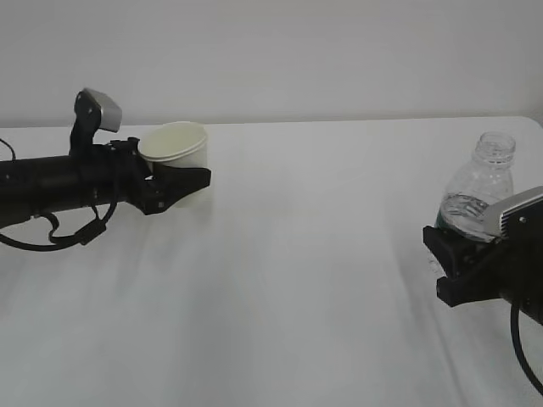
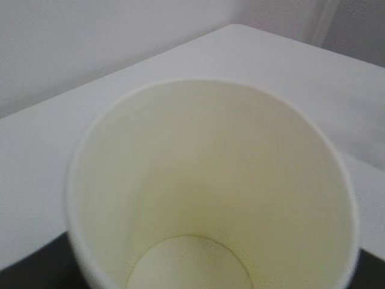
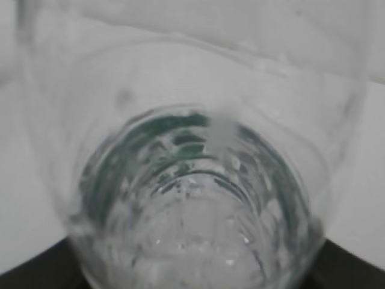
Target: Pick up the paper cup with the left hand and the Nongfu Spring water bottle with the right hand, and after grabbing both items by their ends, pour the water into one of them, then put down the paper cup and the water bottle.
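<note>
Gripping paper cup low in left jaws — bottle seemingly likewise, right.

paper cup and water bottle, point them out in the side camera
paper cup (image 1: 176, 146), exterior view, upper side wall below the rim
water bottle (image 1: 479, 188), exterior view, clear shoulder below the neck
</note>
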